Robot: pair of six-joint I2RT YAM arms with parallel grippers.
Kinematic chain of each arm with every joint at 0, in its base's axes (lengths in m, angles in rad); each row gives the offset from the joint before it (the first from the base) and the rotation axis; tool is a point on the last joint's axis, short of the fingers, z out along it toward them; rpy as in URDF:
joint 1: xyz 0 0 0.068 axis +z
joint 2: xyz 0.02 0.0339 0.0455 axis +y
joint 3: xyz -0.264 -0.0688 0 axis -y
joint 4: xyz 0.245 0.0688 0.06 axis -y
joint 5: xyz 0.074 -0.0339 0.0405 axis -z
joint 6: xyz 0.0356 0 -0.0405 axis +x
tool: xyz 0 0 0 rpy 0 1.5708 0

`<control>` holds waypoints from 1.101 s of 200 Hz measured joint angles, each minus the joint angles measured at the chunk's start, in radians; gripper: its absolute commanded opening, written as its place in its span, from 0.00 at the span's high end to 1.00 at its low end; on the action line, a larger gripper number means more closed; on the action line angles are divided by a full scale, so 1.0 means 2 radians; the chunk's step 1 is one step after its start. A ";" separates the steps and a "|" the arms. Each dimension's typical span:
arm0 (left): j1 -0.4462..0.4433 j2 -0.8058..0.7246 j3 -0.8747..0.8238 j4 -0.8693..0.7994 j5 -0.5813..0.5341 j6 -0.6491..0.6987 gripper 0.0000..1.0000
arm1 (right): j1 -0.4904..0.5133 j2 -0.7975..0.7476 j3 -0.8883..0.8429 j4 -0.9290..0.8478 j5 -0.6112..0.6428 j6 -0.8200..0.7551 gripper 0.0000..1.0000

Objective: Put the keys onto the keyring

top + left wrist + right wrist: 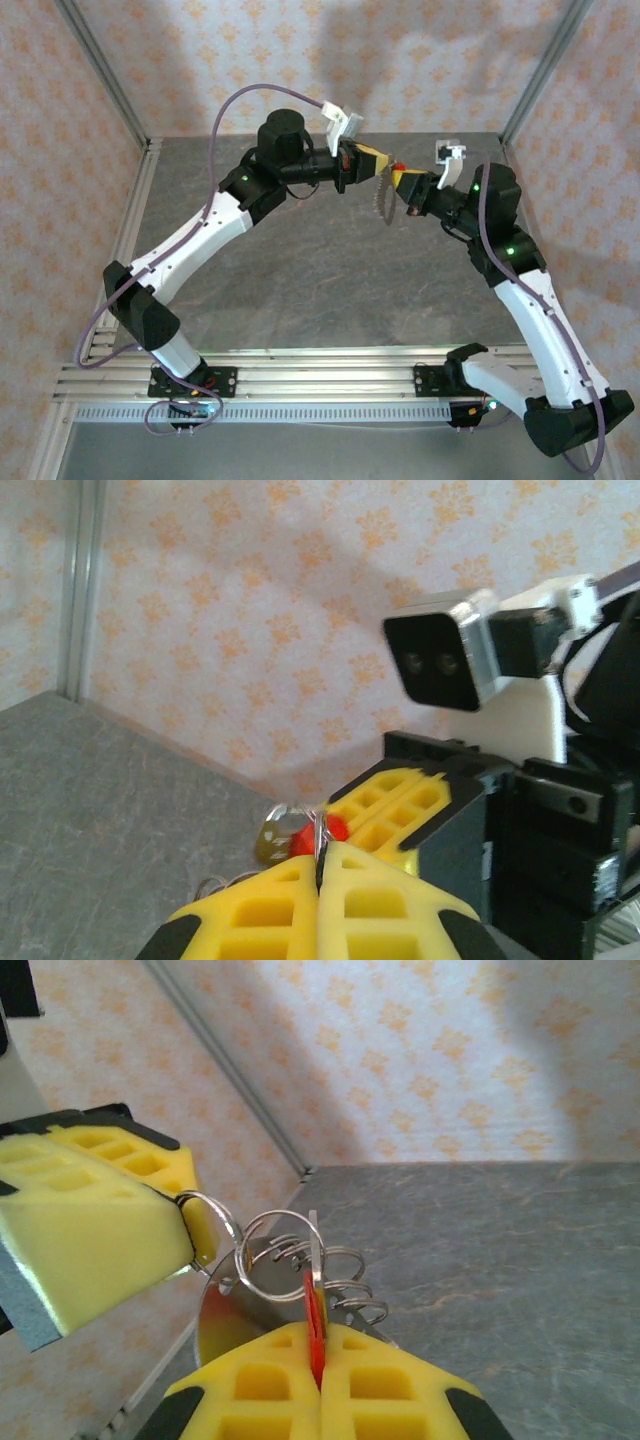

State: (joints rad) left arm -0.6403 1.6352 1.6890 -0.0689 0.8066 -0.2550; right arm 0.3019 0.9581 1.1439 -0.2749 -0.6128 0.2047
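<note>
1. Left gripper [320, 880]: jaws fully closed, pinching one wire loop of the keyring [282, 1250] at the very tips.
2. Right gripper [318, 1365]: jaws fully closed on the red head of the key [316, 1332], which is clamped edge-on.
3. Keyring: several silvery wire loops bunched together, hanging between the two grippers, which meet almost tip to tip.
4. Key: its red head and metal blade show. It sits against the loops, and threading cannot be confirmed.
5. Position: both items are held in the air over the table [300, 270], near the middle of its far edge.
</note>
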 measured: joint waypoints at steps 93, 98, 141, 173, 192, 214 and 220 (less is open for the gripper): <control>-0.004 0.000 -0.040 0.001 -0.035 0.014 1.00 | -0.008 -0.020 -0.065 -0.010 0.116 0.023 1.00; -0.003 0.000 -0.041 0.001 -0.036 0.015 1.00 | -0.008 -0.020 -0.065 -0.010 0.119 0.023 1.00; -0.003 0.000 -0.044 0.002 -0.038 0.027 1.00 | -0.008 -0.005 -0.062 -0.012 0.123 0.023 1.00; -0.003 0.000 -0.060 0.019 -0.055 0.023 0.99 | -0.008 0.016 -0.055 -0.023 0.117 0.012 1.00; -0.003 0.000 -0.072 0.019 -0.068 0.022 0.86 | -0.008 0.020 -0.055 -0.027 0.104 0.001 1.00; -0.002 0.000 -0.083 0.022 -0.082 0.019 0.74 | -0.009 0.028 -0.051 -0.031 0.084 -0.012 1.00; -0.002 0.000 -0.088 0.026 -0.085 0.018 0.71 | -0.009 0.031 -0.051 -0.031 0.079 -0.014 1.00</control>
State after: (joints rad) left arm -0.6437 1.6352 1.5135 -0.0177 0.6373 -0.2192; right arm 0.2840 1.0191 1.0428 -0.3367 -0.4545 0.1761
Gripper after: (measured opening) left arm 0.232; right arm 0.043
